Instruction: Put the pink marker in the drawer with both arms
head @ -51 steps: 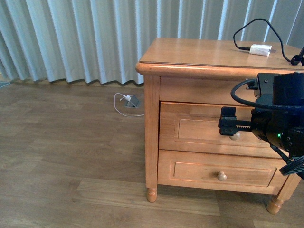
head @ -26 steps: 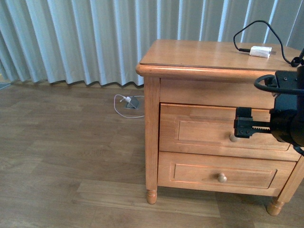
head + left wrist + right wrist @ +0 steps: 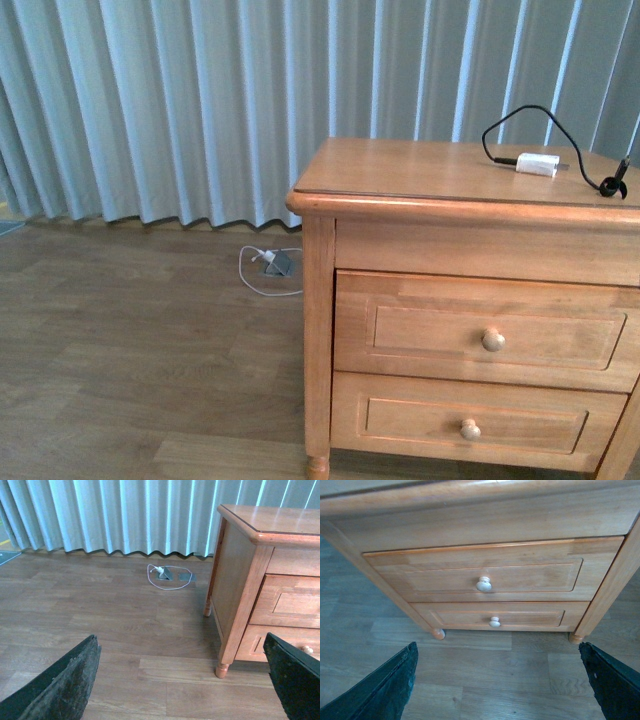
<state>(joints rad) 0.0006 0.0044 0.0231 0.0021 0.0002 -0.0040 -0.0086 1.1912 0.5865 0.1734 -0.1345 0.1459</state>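
The drawer sits closed, its knob facing the robot, bare floor at 9 o'clock. The pink marker is not visible. Left fingers and right fingers spread wide, holding nothing.

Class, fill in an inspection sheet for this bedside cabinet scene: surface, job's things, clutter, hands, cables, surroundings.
Surface: cabinet top, wooden and glossy.
Job's things: upper drawer shut, round knob; pink marker nothing seen.
Clutter: white charger plug on the cabinet top.
Hands: left hand and right hand both open, holding nothing, seen only in their wrist views.
Cables: black cable looping from the plug; white cable on the floor.
Surroundings: wood floor, pale curtain, lower drawer shut.
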